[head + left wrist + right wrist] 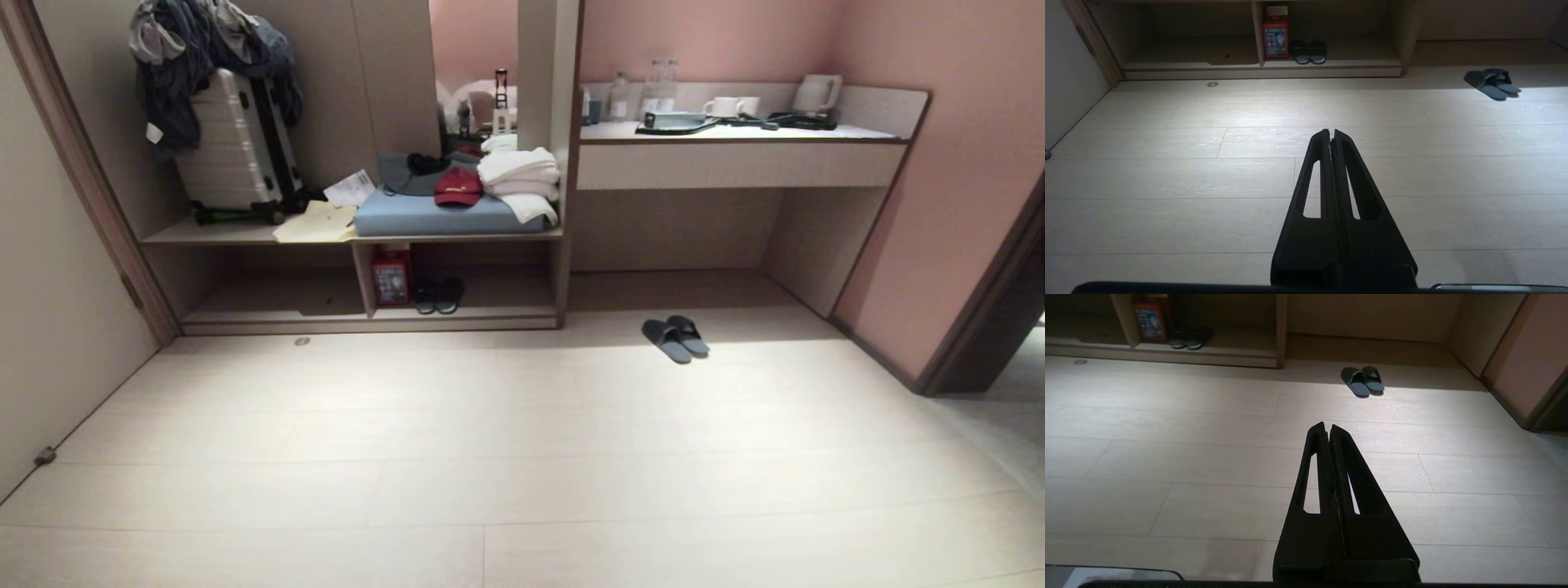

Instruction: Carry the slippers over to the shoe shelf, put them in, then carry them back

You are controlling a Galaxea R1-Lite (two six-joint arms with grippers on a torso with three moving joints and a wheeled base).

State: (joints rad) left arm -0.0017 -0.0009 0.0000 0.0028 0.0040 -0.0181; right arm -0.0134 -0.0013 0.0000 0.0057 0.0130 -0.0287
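The grey-blue slippers (674,338) lie side by side on the pale floor in front of the desk recess, also seen in the left wrist view (1491,83) and the right wrist view (1362,380). The shoe shelf (367,318) is the low open compartment at the back left, with a vertical divider. My left gripper (1331,130) is shut with nothing in it, far back from the slippers. My right gripper (1327,425) is likewise shut on nothing, a long way short of the slippers. Neither arm shows in the head view.
A darker pair of slippers (438,296) and a red box (391,278) sit in the shelf's right bay. Above are a suitcase (237,151), a blue cushion (445,214), a red cap and towels. The desk (739,155) holds cups and a kettle. A doorway (1000,327) is at right.
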